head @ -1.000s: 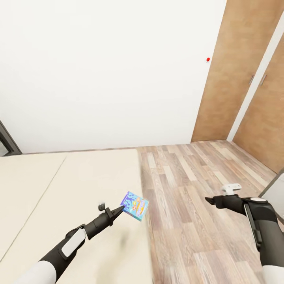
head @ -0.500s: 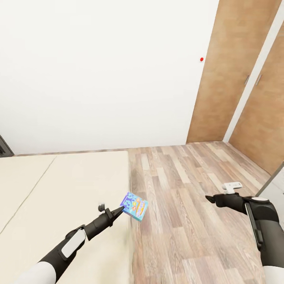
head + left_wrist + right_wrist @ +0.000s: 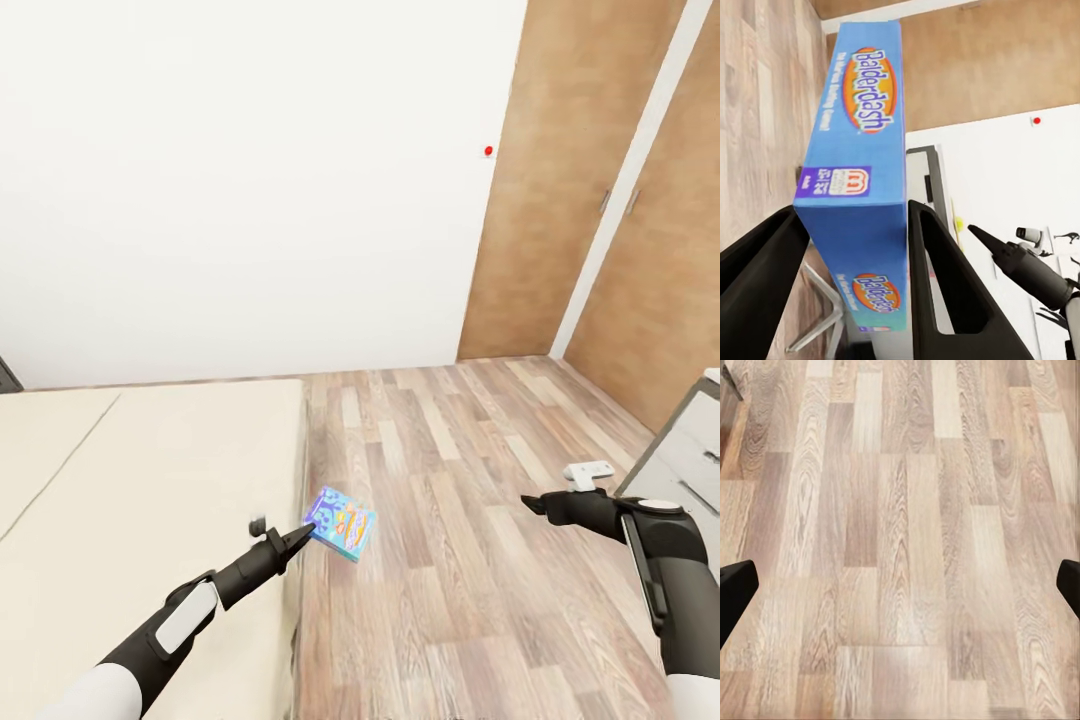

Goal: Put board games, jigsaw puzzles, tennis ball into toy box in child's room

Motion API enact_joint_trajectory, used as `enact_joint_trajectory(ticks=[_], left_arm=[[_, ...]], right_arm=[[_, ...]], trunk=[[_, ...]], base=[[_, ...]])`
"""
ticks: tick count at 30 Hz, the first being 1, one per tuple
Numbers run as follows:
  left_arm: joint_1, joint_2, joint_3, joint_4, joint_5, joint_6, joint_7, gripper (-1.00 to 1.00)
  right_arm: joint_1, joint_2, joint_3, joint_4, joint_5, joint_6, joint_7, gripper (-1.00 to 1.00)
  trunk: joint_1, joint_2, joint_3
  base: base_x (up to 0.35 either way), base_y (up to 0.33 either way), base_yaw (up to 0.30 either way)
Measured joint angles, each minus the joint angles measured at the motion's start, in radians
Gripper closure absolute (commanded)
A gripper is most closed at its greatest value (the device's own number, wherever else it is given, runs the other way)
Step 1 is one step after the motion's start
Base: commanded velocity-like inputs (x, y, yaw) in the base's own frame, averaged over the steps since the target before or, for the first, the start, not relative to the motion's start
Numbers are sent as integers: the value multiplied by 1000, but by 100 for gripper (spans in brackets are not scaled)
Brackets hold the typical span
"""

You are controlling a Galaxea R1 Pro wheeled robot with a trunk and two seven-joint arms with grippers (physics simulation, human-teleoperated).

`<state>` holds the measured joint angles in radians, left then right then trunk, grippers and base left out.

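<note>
Both arms are showing white upper sleeves giving way to matte black forearms. The left arm (image 3: pixel 170 625) is wearing a white oval panel; the right arm (image 3: pixel 665 570) is carrying a white cap and a long dark groove. Black pointed fingers (image 3: pixel 945 285) are tapering to tips.

- A plain white wall (image 3: pixel 240 190) fills the far side, with a small red dot (image 3: pixel 488 151).
- Tall brown wooden doors (image 3: pixel 545 190) stand at the right.
- Light wood-plank floor (image 3: pixel 450 520) spreads below.
- A beige mattress bed (image 3: pixel 130 500) lies at the left.
</note>
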<state>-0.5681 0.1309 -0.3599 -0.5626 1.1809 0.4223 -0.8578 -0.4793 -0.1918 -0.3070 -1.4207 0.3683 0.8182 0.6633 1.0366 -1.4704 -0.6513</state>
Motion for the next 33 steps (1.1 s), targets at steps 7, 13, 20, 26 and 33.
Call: enact_joint_trajectory(ticks=[7, 13, 20, 26, 33], left_arm=[[1, 1, 2, 0, 2, 4, -1, 100], [1, 1, 2, 0, 2, 4, -2, 100], [1, 1, 2, 0, 2, 4, -3, 100], [2, 1, 3, 0, 2, -2, -5, 100], [4, 1, 1, 1, 0, 0, -3, 100]], right_arm=[[1, 0, 0, -16, 0, 1, 0, -100], [2, 0, -2, -20, 0, 2, 0, -100], [0, 0, -2, -29, -2, 3, 0, -100], [0, 0, -2, -34, -2, 3, 0, -100], [1, -3, -6, -34, -3, 1, 0, -100]], trunk=[[0, 0, 0], [0, 0, 0], [0, 0, 0], [-1, 0, 0], [0, 0, 0]], base=[[-15, -58, -150], [-2, -8, -30], [0, -1, -75], [131, -16, -27], [70, -14, -3]])
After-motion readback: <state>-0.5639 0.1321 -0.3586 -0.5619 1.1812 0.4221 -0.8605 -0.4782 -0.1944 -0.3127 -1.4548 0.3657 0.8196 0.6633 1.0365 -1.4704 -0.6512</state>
